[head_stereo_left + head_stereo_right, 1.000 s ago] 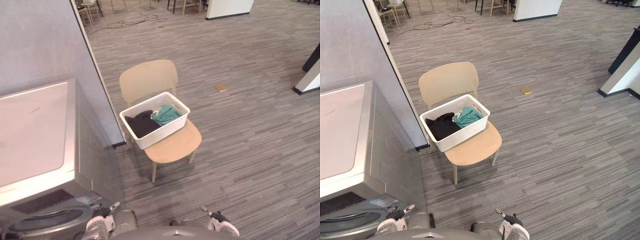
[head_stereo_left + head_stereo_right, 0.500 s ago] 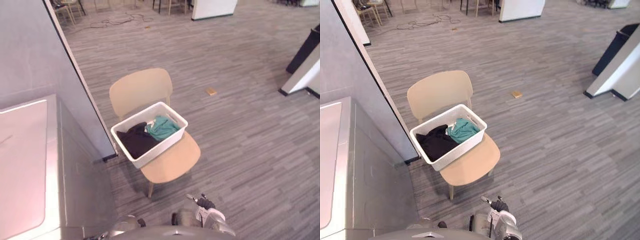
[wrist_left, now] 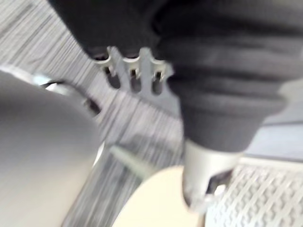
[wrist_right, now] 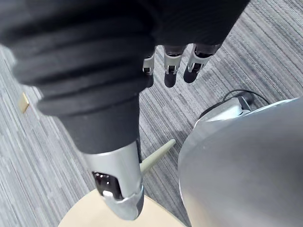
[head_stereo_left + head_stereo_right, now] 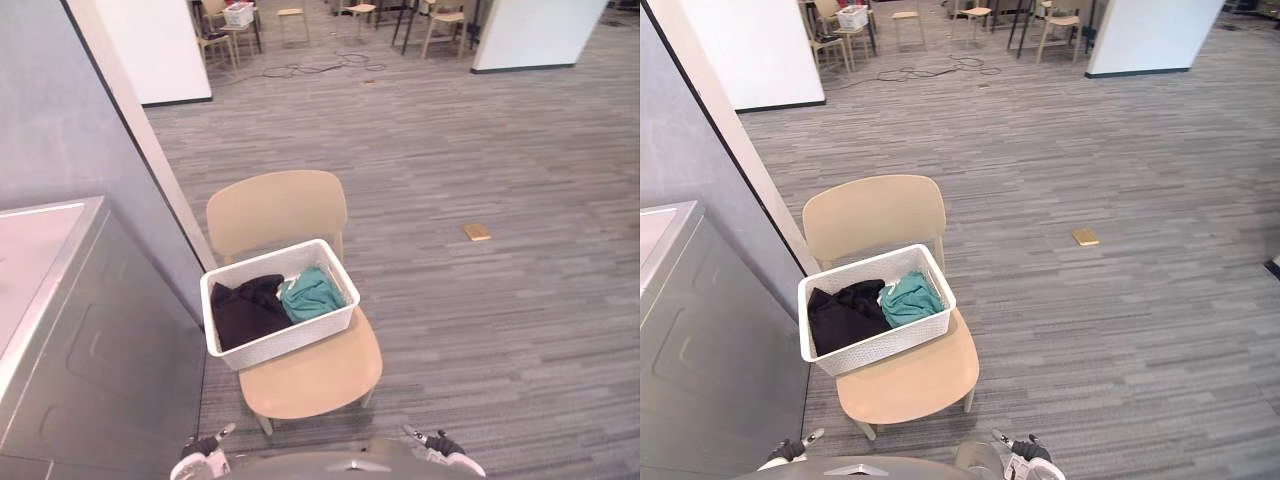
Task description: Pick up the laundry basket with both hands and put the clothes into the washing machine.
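Left eye view, stock of the scene.

1. Laundry basket (image 5: 286, 344): white, lattice-walled, open-topped. It stands on the rear part of the chair seat and slightly askew. Neither hand touches it.
2. Clothes: black garment (image 5: 243, 311) and teal garment (image 5: 309, 295), side by side inside the basket, below the rim, so they should travel as one load.
3. Chair (image 5: 318, 378): pale wood-coloured, with the front of the seat bare. It probably serves to raise the basket toward hand height.
4. Washing machine (image 5: 85, 350): grey cabinet near the chair on the robot's left, likely a short carry.
5. Left hand (image 5: 198, 465): low at the view's lower edge, well short of the basket. Its fingers (image 3: 133, 72) are relaxed and hold nothing.
6. Right hand (image 5: 447, 455): likewise low and apart from the basket. Its fingers (image 4: 171, 66) hang loose and empty.
7. Small tan object (image 5: 477, 232): on the floor, well away, unrelated.

Status: pick-up not yet begun. The two hands would need to reach opposite ends of the basket.
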Available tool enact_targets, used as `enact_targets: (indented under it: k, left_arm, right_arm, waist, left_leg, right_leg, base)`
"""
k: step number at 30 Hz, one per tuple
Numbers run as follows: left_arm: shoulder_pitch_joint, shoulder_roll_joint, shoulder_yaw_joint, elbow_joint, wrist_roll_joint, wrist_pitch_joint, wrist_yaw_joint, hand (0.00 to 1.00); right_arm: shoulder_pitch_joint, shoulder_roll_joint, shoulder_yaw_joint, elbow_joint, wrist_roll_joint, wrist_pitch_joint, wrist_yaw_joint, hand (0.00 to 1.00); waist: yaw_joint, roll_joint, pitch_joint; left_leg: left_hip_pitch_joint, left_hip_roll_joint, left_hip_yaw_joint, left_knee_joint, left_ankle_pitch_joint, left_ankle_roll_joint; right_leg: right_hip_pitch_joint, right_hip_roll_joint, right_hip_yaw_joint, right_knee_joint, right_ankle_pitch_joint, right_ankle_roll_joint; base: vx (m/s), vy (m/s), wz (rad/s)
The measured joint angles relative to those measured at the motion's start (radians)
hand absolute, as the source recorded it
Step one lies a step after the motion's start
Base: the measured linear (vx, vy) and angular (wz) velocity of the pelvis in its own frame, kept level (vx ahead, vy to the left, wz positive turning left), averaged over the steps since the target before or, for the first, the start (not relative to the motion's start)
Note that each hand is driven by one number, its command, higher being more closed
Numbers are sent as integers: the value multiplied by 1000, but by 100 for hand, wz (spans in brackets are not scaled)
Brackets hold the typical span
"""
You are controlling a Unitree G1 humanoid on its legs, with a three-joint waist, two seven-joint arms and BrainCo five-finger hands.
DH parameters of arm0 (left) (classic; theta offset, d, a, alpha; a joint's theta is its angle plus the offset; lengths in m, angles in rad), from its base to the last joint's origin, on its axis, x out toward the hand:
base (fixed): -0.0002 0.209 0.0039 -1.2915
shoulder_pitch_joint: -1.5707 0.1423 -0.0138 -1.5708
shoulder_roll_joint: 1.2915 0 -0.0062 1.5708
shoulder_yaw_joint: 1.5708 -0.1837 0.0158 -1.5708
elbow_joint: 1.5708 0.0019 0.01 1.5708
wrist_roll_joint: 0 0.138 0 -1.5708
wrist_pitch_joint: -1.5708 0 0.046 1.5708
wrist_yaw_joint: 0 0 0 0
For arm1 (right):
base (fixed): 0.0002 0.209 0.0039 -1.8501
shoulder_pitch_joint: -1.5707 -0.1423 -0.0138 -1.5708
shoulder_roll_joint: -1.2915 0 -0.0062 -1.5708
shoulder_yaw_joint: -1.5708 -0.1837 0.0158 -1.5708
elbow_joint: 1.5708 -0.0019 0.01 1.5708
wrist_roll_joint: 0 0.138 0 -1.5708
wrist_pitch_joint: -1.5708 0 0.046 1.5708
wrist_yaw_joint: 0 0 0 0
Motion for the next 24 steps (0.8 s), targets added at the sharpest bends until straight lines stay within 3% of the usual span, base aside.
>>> enact_targets:
  k: [3,6,8,11,13,18,24]
  left_arm:
    - [0,5,-23,-27,-5,3,1,0]
    - [15,20,-89,-34,13,5,7,0]
    - [16,27,-124,-32,21,6,17,0]
    - [15,43,-171,-16,63,13,34,0]
    - [12,49,-193,-4,92,13,37,0]
    - [-17,98,-312,34,147,10,39,0]
    - [-55,119,-390,46,154,0,38,0]
  right_arm:
    - [11,23,62,-136,13,11,-12,0]
    - [43,50,107,-454,39,-1,-34,0]
    - [62,53,107,-608,39,-20,-67,0]
    - [93,56,115,-826,28,-59,-105,0]
    - [122,56,157,-915,10,-89,-116,0]
    - [152,52,310,-1021,-104,-116,-108,0]
    - [-66,-101,413,-942,-311,-117,-105,0]
  waist:
    - [-8,-3,3]
    - [-30,-1,4]
    - [-38,-1,4]
    - [-49,-3,2]
    - [-50,-4,-1]
    - [-50,-10,0]
    - [-30,-6,47]
  left_leg:
    - [-75,26,82,53,70,35]
    - [-96,53,385,58,108,66]
    - [-70,41,480,-4,115,72]
    - [-36,-6,487,-158,156,17]
    - [-22,-40,495,-224,183,6]
    - [-23,-85,498,-259,189,19]
    - [-34,-106,488,-283,206,42]
  right_leg:
    - [25,7,-66,-51,17,-30]
    - [36,-31,-119,-63,24,-37]
    - [53,-49,-148,-76,25,-32]
    - [56,-68,-171,-123,39,0]
    - [59,-80,-167,-164,72,22]
    - [106,-101,-163,-306,164,52]
    - [124,-107,-172,-387,223,60]
  base:
    - [74,-207,57]
    - [46,-91,49]
    - [11,30,57]
    - [-11,98,39]
    - [2,171,7]
    - [26,161,-3]
    - [-20,64,3]
